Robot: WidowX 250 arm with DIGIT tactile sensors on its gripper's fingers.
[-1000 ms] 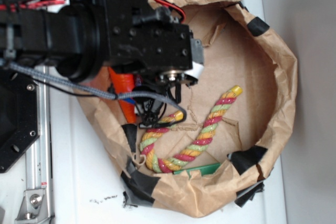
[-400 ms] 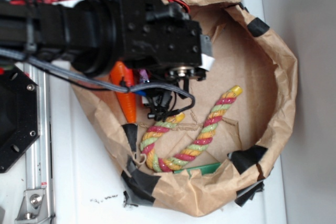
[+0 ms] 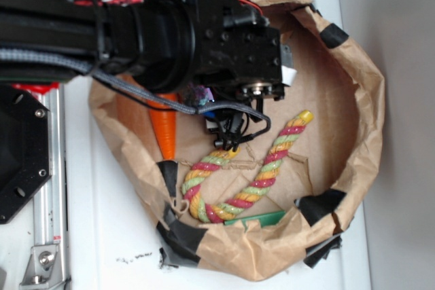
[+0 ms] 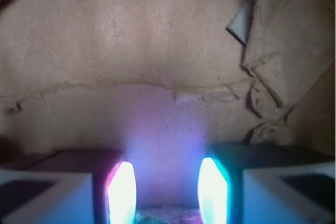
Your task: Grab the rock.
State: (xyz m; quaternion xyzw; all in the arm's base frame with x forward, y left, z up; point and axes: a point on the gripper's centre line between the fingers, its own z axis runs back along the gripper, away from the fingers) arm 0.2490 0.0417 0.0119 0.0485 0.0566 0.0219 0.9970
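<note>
In the wrist view my gripper (image 4: 167,169) shows two glowing pads (image 4: 122,192) a modest gap apart. A rough, mottled lump that I take for the rock (image 4: 168,216) fills that gap at the bottom edge, held between the jaws. Bare brown paper lies ahead of the fingertips. In the exterior view the gripper (image 3: 230,139) hangs inside the brown paper basin (image 3: 367,100), just above the near end of the rope toy. There the rock cannot be told apart from the dark fingers and cables.
An orange carrot toy (image 3: 165,130) lies left of the gripper, partly under the arm. A striped rope toy (image 3: 258,181) curves across the basin floor, with a green object (image 3: 262,220) at its lower edge. Crumpled paper walls ring the basin.
The arm and gripper have moved right, away from the carrot and toward the basin's middle. More of the carrot and the left wall now shows.
</note>
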